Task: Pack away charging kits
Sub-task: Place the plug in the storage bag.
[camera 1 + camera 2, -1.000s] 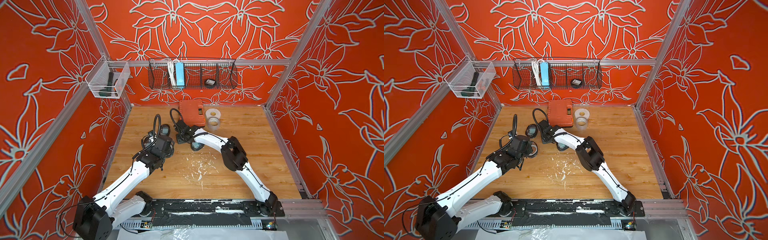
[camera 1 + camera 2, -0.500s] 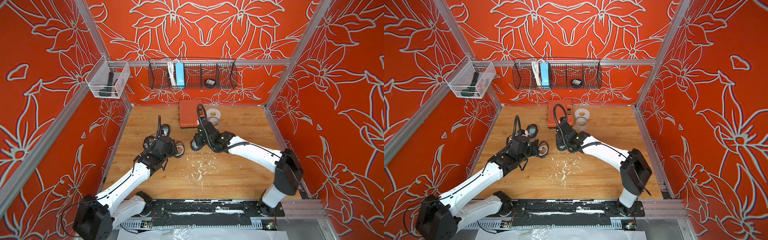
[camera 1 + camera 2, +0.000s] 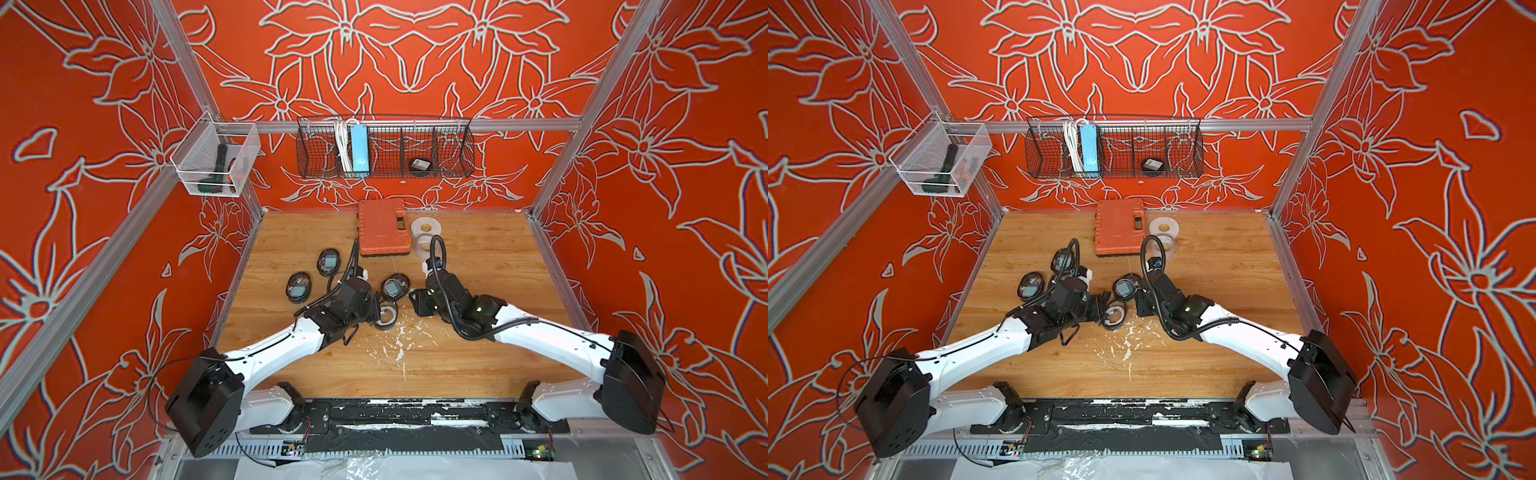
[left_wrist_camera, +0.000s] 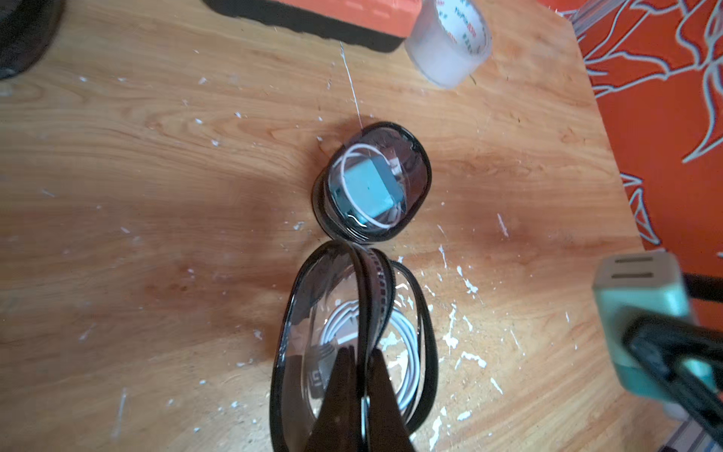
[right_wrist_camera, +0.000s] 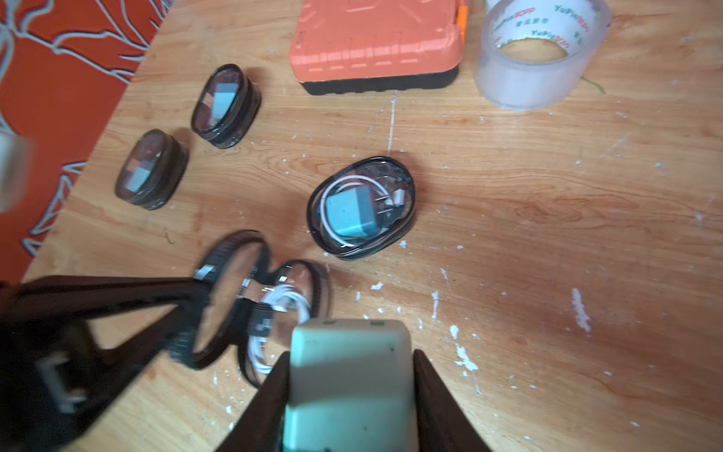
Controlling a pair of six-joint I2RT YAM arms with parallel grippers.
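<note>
Now we see the left gripper pinched tight on the raised lid of the open pouch, just below centre in both top views, cable coiled inside. Right gripper clamps the plug right of it. Packed pouches sit just above and further left.

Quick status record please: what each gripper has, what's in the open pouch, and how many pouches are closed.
left gripper: fingers shut on the raised lid of the open pouch
right gripper: fingers shut on a teal plug, near the open pouch
open pouch contents: coiled white cable, no plug
closed pouches: three on the table, each showing a teal plug inside
likely next: plug into the open pouch
</note>
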